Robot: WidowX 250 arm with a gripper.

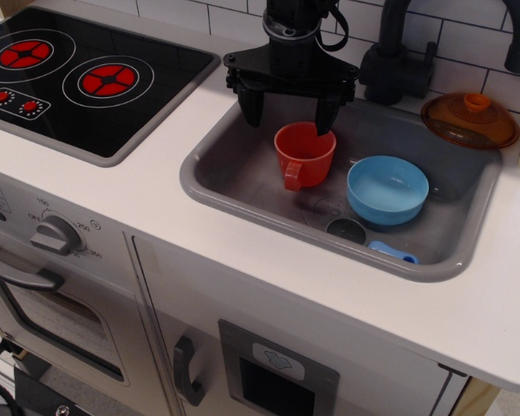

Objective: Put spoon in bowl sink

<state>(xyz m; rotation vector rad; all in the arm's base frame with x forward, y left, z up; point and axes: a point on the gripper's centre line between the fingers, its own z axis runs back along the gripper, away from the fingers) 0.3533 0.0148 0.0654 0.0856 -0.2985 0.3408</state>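
White counter rings grey sink — spoon beside bowl.

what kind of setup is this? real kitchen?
Most likely a toy play kitchen, not a real one: a grey plastic sink set in a white counter, a printed hob with red rings, and an oven knob on the front. Toy-looking dishes sit in the basin, with the open pincer above.
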